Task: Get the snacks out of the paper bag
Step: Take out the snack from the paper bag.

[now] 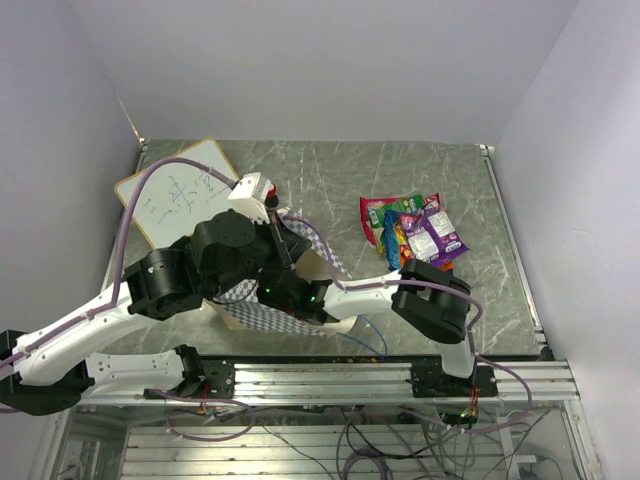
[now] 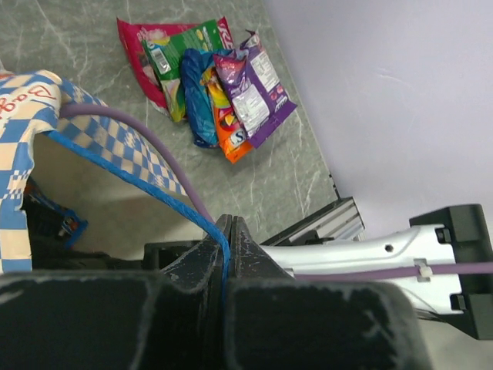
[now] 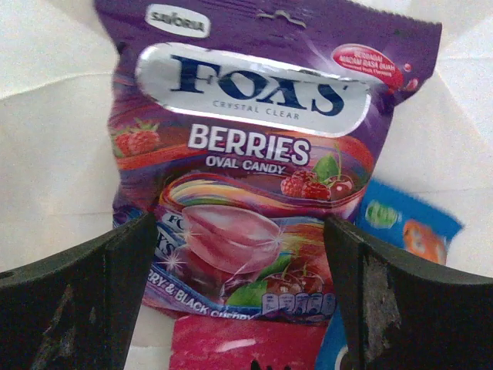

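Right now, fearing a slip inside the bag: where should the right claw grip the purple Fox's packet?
Probably its lower end, coming straight ahead: the purple Fox's packet lies flat, label toward the camera, that end between the open fingers of the right claw.

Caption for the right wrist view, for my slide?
Open right end effector frames a purple Fox's Berries candy packet inside the paper bag.

Your left arm (image 1: 70, 340) and right arm (image 1: 365, 288): white links, black joints.
A purple cable (image 1: 125, 225) runs along each; your right gripper (image 3: 239, 231) has scuffed black fingers (image 3: 69, 308).
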### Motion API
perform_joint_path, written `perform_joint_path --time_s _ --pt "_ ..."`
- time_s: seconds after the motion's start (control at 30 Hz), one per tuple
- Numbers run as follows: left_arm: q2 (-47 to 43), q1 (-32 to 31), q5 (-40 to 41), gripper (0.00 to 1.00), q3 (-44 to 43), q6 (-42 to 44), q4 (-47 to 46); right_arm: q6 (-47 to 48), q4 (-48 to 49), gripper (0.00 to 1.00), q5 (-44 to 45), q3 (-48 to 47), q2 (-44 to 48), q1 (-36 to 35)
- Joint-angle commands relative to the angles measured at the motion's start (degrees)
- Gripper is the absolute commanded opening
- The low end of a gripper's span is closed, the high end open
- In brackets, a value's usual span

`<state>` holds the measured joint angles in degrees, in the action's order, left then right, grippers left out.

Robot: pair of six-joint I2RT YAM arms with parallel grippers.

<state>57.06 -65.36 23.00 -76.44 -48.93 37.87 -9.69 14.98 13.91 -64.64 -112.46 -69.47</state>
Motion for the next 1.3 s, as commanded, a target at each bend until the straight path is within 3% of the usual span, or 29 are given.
perform_joint_path --time_s 0.0,0.23,0.47,0.57,0.7,1.27 --pt "-2.08 -0.2 -4.41 0.07 1.3 -1.52 -0.78 -1.11 -5.43 0.88 2.99 -2.18 -4.77 1.15" --pt "-1.93 -0.2 -8.29 0.07 2.2 -1.84 0.25 -2.29 -6.96 0.74 0.47 -6.01 -10.38 1.27" --pt "-5.02 -0.2 -9.11 0.07 2.9 -1.16 2.91 -0.92 -7.59 0.38 1.6 -8.19 -11.89 1.18" --pt "-6.93 -0.25 -7.82 0.07 3.38 -0.56 3.98 2.93 -7.84 0.17 2.06 -8.84 -10.46 1.18" --pt "-9.72 -0.2 -7.08 0.07 5.24 -1.29 3.92 5.51 -7.78 0.0 2.8 -8.5 -6.99 1.18" --pt "-8.73 -0.23 -1.8 0.07 0.47 0.72 6.66 9.81 -6.48 0.0 -0.18 3.4 18.51 0.06"
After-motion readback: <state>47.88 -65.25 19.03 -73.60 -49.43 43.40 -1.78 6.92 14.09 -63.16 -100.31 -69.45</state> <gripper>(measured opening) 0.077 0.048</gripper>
